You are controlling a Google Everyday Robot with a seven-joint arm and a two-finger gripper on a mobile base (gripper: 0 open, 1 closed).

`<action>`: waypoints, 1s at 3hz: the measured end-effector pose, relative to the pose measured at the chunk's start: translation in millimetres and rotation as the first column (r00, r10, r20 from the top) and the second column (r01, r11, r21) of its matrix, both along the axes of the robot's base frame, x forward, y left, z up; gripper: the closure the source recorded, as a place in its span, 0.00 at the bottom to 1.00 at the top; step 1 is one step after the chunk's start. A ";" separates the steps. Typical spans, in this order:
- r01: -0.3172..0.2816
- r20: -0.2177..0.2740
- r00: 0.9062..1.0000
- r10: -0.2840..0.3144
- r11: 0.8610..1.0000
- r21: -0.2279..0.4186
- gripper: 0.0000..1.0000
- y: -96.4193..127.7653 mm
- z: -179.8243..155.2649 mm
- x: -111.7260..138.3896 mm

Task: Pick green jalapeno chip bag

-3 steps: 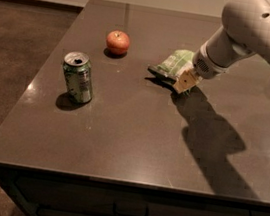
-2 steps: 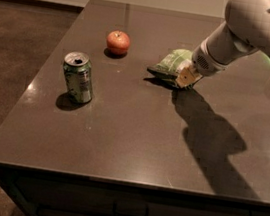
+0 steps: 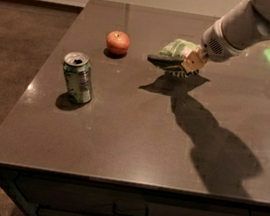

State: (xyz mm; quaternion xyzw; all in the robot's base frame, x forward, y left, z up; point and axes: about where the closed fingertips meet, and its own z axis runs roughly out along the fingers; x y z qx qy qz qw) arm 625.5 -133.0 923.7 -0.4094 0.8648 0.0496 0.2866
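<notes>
The green jalapeno chip bag [image 3: 176, 47] is a small crinkled light-green bag, held just above the dark table [image 3: 136, 135] near its far middle. Its shadow lies on the table below it, apart from it. My gripper [image 3: 180, 62] comes in from the upper right and is shut on the bag's right and lower side. One tan finger [image 3: 193, 62] shows beside the bag. The white arm hides the bag's right end.
A red apple [image 3: 117, 42] sits left of the bag. A green soda can [image 3: 78, 77] stands upright near the table's left edge. The arm's broad shadow falls across the right half of the table. The floor lies to the left.
The bag has risen off the table with the gripper, and its shadow has separated from it. The apple and the can have not moved.
</notes>
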 end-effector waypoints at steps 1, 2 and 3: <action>-0.030 0.060 0.998 0.029 0.999 0.016 1.00 3.6 33.3 -9.2; -0.061 0.107 0.993 0.059 0.998 0.021 1.00 7.7 57.6 -17.5; -0.065 0.111 0.992 0.062 0.998 0.021 1.00 8.3 59.6 -18.3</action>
